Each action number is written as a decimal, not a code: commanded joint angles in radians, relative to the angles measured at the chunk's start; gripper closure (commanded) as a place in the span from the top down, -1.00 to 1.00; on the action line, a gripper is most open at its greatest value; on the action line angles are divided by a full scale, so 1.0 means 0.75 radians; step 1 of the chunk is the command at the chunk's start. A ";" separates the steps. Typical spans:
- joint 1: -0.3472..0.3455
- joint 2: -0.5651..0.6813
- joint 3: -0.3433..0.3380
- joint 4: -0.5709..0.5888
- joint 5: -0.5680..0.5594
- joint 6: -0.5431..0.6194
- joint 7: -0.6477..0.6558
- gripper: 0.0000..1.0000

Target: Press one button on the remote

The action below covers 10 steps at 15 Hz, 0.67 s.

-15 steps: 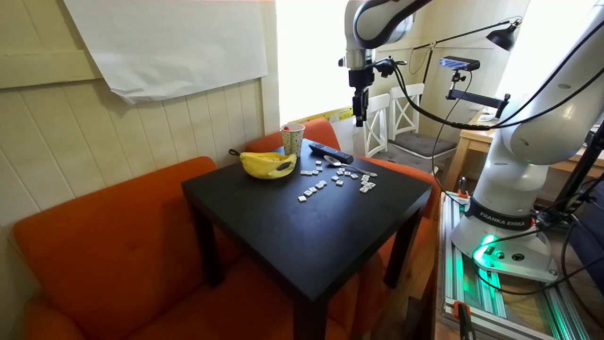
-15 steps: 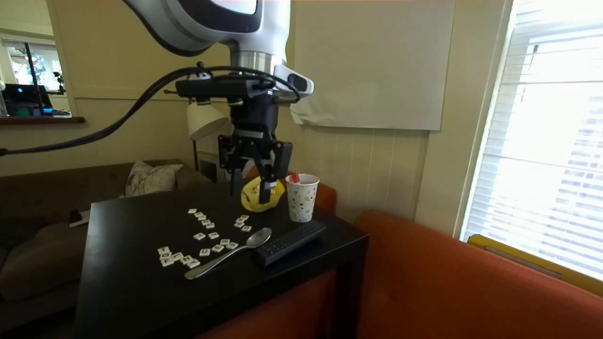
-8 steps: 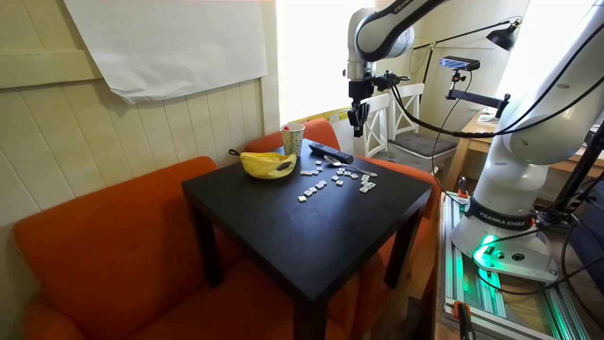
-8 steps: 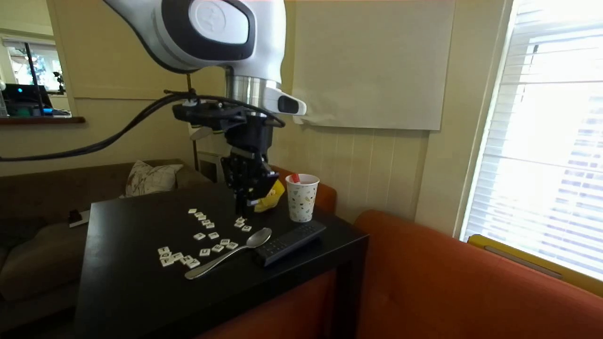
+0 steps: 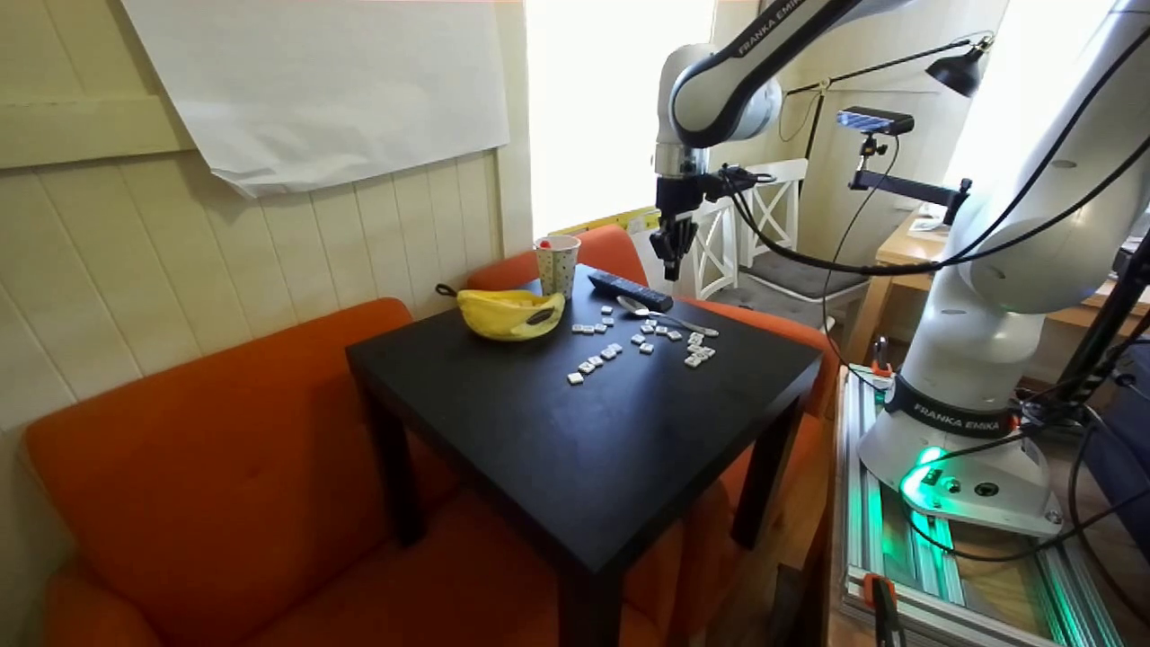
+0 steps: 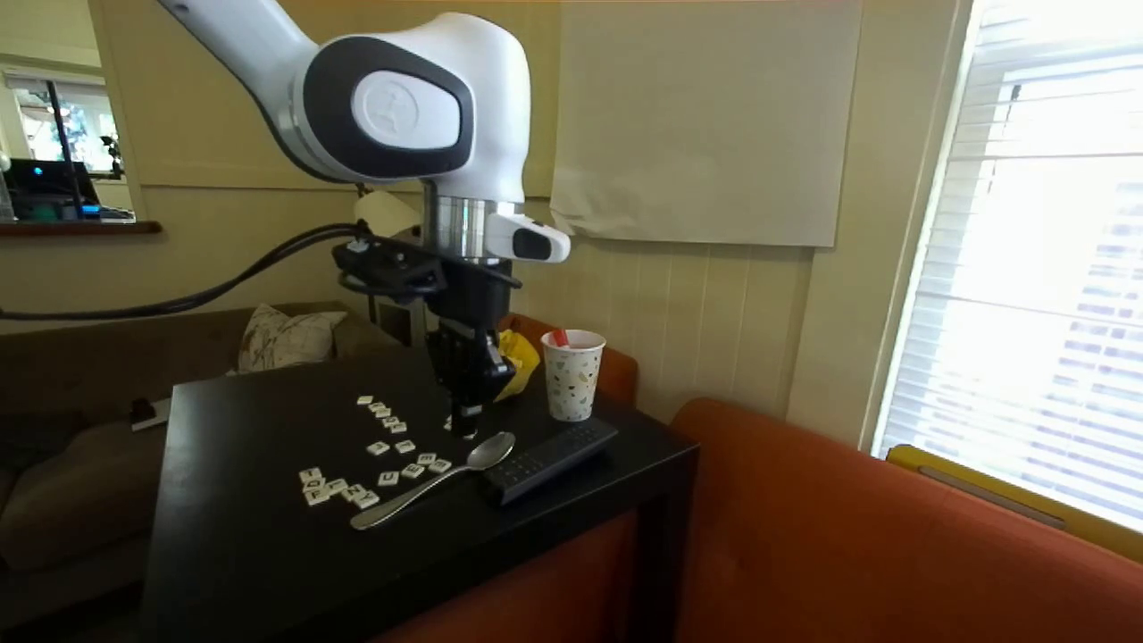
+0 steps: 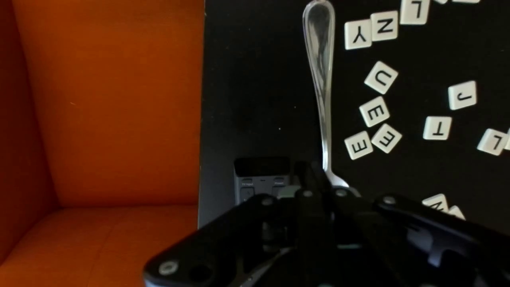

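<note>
The slim black remote [image 5: 631, 292] lies flat on the dark table [image 5: 575, 467], close to one edge. Its rows of small buttons show faintly in an exterior view [image 6: 551, 460]. My gripper [image 6: 465, 424] points down above the table, its fingers brought together with nothing between them. In the wrist view the gripper [image 7: 312, 169] is shut over the strip between the remote [image 7: 261, 184] and the spoon. One end of the remote, with a glossy dark tip and small labels, shows there; its remainder is hidden behind the gripper. I see no contact between fingertips and remote.
A metal spoon [image 7: 323, 79] lies right alongside the remote. Several white letter tiles [image 6: 388, 480] are scattered beyond it. A patterned paper cup [image 6: 571, 384] stands near the remote's far end, and a yellow banana-shaped holder [image 5: 508, 314] sits behind. Orange seats [image 5: 225, 503] border the table.
My gripper has come down toward the table, and its fingers have gone from apart to shut. The wrist has also turned a little. The remote, spoon and tiles stay put.
</note>
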 commanded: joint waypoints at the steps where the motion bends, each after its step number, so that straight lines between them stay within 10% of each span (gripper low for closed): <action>1: -0.017 0.000 0.016 0.002 0.005 -0.002 -0.004 -0.98; 10: -0.007 0.058 0.095 0.035 -0.075 0.013 0.101 -1.00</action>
